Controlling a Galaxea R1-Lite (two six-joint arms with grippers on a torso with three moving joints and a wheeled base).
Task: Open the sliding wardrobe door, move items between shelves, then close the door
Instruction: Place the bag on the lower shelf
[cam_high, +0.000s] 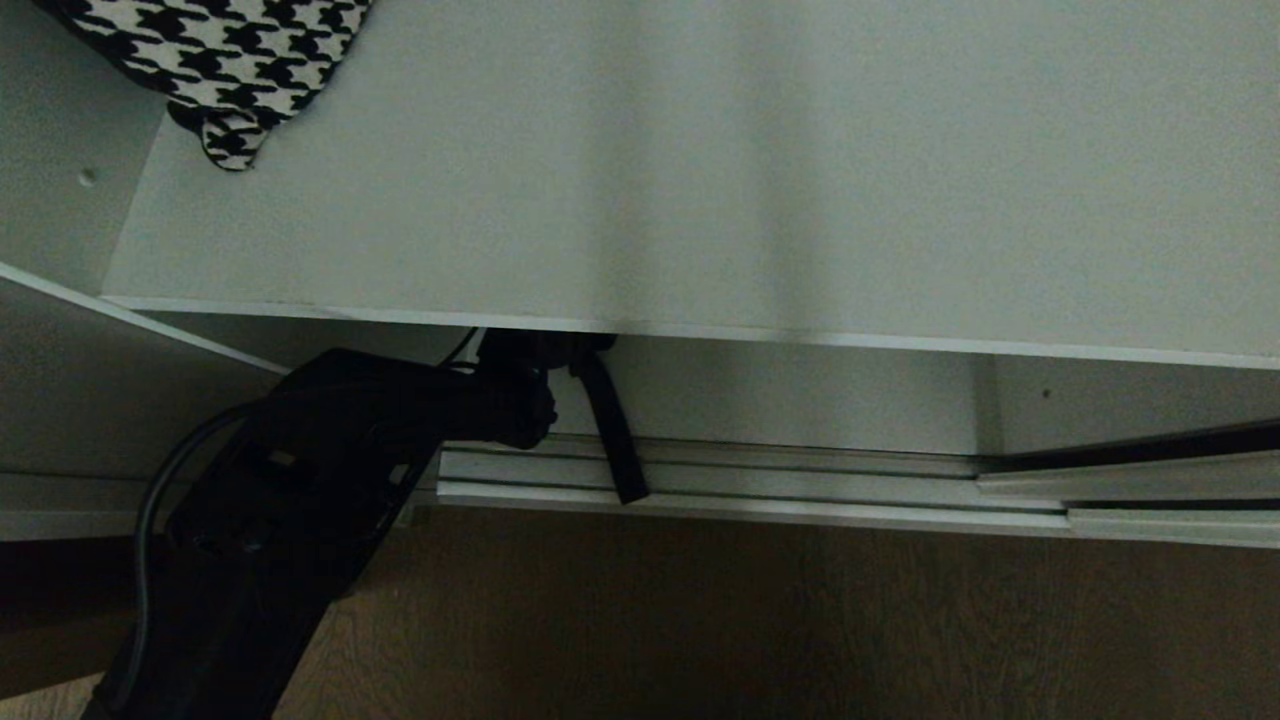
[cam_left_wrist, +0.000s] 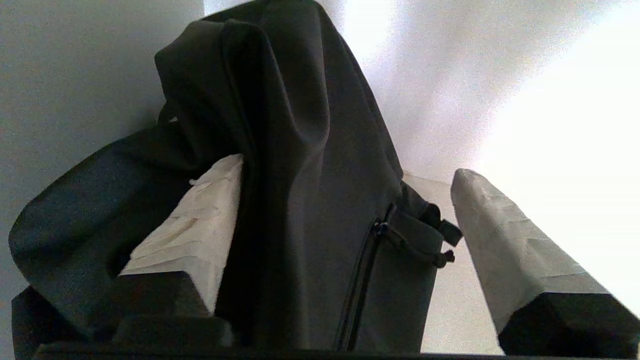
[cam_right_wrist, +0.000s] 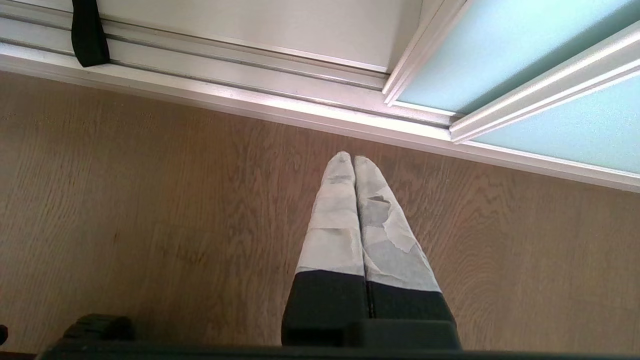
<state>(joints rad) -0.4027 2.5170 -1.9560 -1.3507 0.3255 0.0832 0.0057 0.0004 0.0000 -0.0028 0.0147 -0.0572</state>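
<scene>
Upper shelf hides left hand and black pouch.

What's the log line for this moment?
left gripper: open around black bag, under shelf | right gripper: shut, parked over floor

The houndstooth bag is black and white on the pale grey shelf. The pouch bag is black. The sliding door is frosted blue-green above the brown wooden floor.

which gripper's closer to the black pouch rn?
Left. The left gripper is open around the black pouch under the shelf; the right gripper is shut, hanging over the floor, apart from it.
</scene>
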